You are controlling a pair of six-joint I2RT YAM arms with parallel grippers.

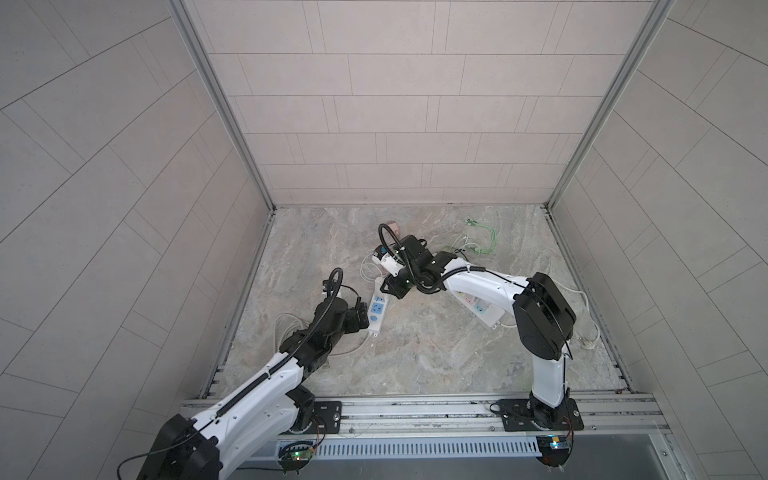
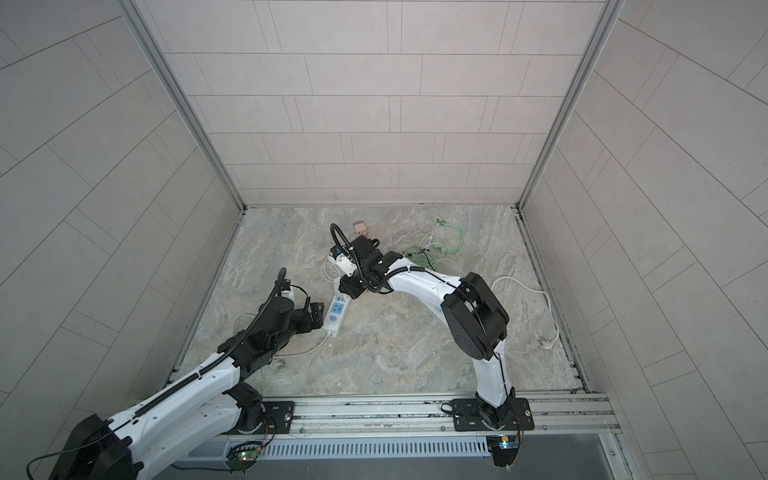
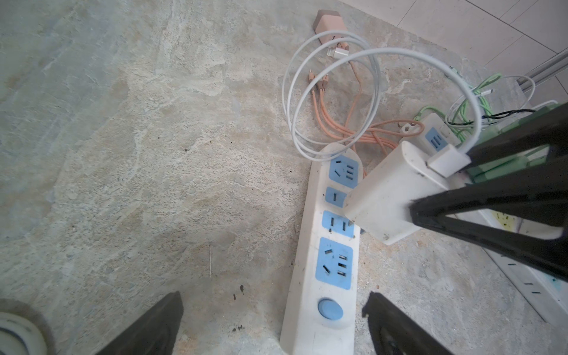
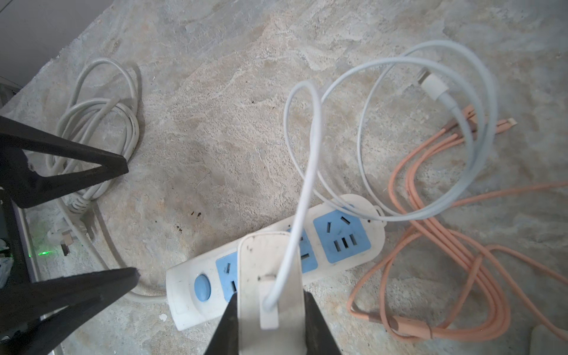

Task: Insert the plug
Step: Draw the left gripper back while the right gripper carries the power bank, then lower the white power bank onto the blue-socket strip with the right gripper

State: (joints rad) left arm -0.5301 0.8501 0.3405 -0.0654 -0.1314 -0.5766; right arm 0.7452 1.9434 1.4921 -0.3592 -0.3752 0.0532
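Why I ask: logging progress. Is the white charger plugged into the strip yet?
Not yet: right gripper holds the charger tilted above the power strip, unseated.

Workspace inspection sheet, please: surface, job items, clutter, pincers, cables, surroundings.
Surface: stone-look table, a few dark specks.
Job's things: white charger tilted over the middle sockets of the power strip, not seated.
Clutter: second power strip under the right arm; pink charger at the back.
Pincers: left pincer open by the power strip's switch end; right pincer shut on the white charger.
Cables: white cable loops from the white charger; orange cable, green cable and the strip's cord lie loose.
Surroundings: tiled walls, metal rail in front.
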